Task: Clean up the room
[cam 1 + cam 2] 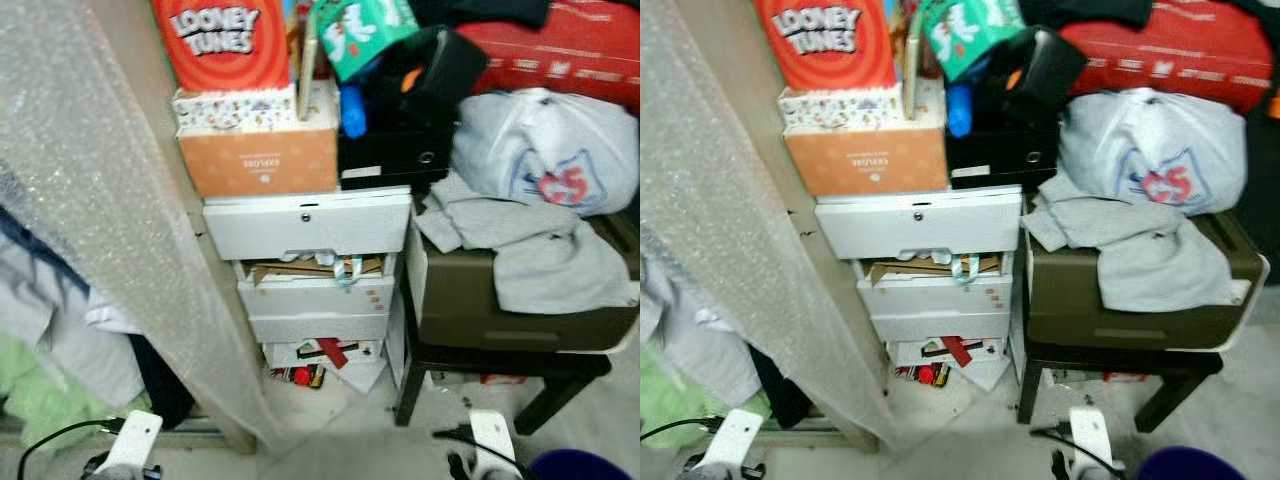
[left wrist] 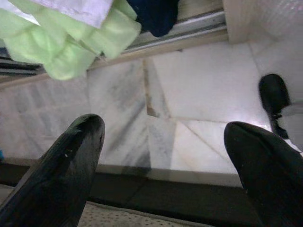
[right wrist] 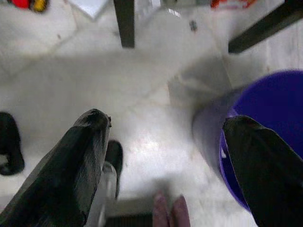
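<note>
Both arms hang low over the pale marble floor [image 3: 142, 94] — left gripper [image 2: 163, 165] and right gripper [image 3: 165, 170] each spread wide, holding nothing. Ahead stands a stack of white drawers [image 1: 310, 270]; to its right, grey clothes [image 1: 520, 240] lie heaped on a dark box — a purple bin [image 3: 270, 123] sits near right.

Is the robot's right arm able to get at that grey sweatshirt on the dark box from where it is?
Probably yes: the grey sweatshirt lies uncovered atop the dark box. The right gripper hangs low, open, empty.
</note>
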Motion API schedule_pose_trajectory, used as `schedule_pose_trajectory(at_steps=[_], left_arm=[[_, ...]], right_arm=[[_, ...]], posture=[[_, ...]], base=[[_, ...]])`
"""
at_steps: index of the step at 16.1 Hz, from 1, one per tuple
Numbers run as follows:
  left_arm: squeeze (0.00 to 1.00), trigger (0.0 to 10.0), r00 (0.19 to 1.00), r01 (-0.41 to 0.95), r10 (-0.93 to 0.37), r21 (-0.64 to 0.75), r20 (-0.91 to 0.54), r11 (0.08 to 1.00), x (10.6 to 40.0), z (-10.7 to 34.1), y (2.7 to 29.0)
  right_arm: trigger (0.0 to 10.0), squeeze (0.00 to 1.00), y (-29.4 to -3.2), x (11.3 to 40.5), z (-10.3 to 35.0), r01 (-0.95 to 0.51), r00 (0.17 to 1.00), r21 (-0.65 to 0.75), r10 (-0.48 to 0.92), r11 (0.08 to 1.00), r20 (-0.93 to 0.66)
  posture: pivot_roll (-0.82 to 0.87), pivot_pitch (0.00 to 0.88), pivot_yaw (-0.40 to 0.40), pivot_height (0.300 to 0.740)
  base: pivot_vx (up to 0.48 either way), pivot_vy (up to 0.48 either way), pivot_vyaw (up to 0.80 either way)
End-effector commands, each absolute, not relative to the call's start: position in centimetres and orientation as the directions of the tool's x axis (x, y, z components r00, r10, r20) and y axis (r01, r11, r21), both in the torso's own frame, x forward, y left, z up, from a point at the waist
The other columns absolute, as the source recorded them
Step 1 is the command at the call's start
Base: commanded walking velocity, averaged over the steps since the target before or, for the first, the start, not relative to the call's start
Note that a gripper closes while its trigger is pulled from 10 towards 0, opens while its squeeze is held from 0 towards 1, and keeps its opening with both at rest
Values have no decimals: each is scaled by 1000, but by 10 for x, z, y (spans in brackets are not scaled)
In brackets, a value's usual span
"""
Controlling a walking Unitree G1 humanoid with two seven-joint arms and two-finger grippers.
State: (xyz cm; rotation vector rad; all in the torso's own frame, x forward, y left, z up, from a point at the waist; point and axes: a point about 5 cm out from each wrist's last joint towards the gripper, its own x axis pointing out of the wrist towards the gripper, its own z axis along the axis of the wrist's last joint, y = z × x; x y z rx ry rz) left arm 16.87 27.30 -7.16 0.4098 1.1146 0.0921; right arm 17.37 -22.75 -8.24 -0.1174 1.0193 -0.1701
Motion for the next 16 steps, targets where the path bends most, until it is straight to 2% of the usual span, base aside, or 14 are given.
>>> schedule_pose_trajectory(at_steps=[1, 9, 16], left_arm=[[0, 10000, 449, 135, 280, 374, -849, 918, 172, -69, 276], [0, 10000, 437, 188, 269, 380, -858, 906, 171, -72, 268], [0, 10000, 486, 217, 239, 381, -841, 899, 202, -66, 239]], right_arm=[[10000, 0, -224, 181, -80, 85, 527, -170, -189, 982, -828], [10000, 0, -224, 178, -82, 75, 513, -189, -200, 979, -834], [10000, 0, -216, 184, -80, 51, 534, -185, -183, 981, -826]], posture=[[-137, 0, 56, 740], [-156, 0, 73, 740], [-154, 0, 76, 740]], base=[[0, 360, 0], [0, 449, 0], [0, 480, 0]])
